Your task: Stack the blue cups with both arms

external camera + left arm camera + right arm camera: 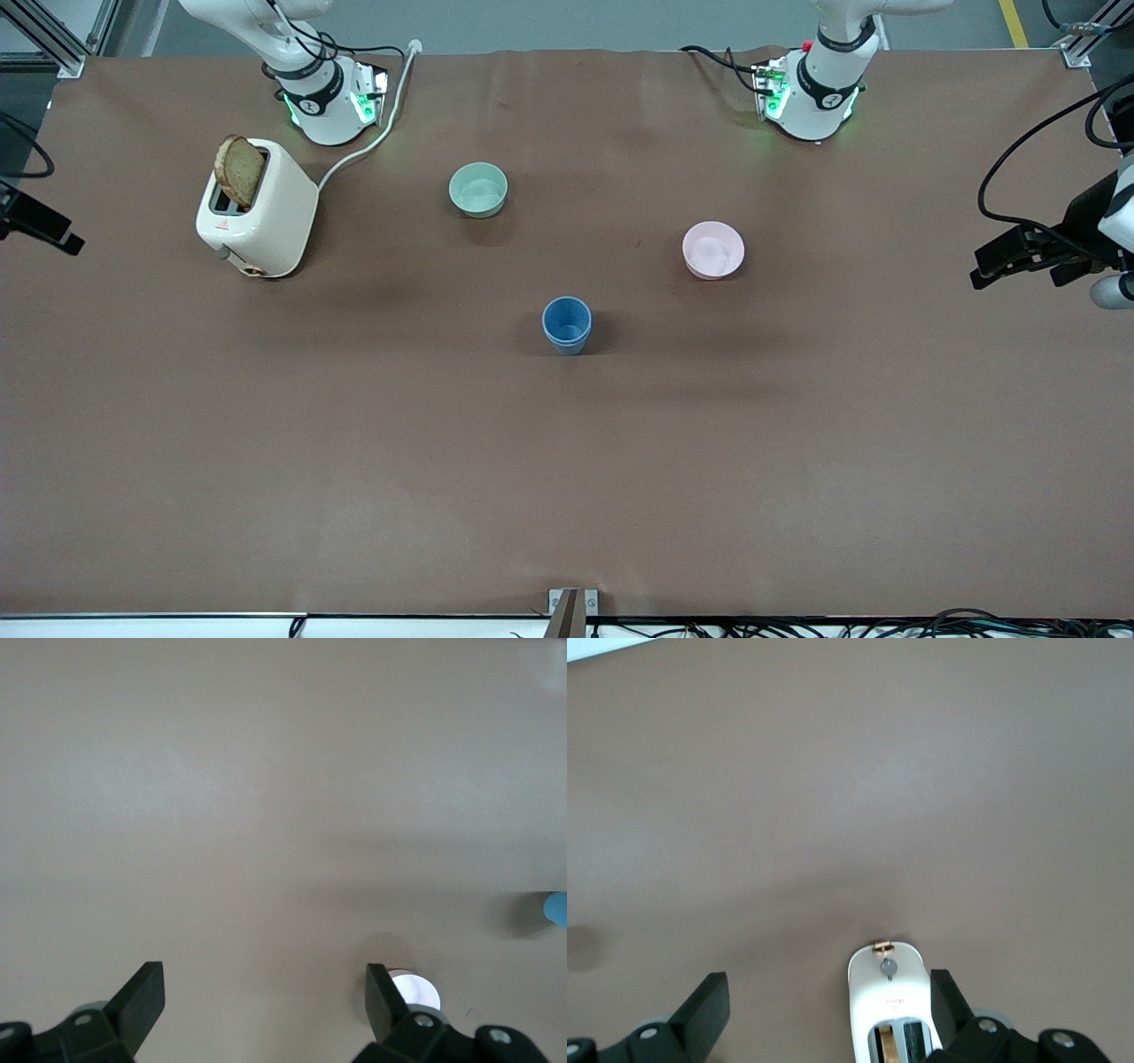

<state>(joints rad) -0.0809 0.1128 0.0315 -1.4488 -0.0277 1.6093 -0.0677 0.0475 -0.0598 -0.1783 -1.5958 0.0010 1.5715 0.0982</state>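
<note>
Front view: the blue cups [566, 324] sit nested at frame centre, below the green bowl [478, 190] and pink bowl [713, 250]. Left wrist view: left gripper [266, 997] spread open above bare table. Right wrist view: right gripper [830, 1005] open over the toaster [890, 1005]

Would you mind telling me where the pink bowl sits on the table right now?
In the front view the pink bowl stands toward the left arm's end of the table, farther from the camera than the stacked blue cups and nearer than the pale green bowl.
</note>
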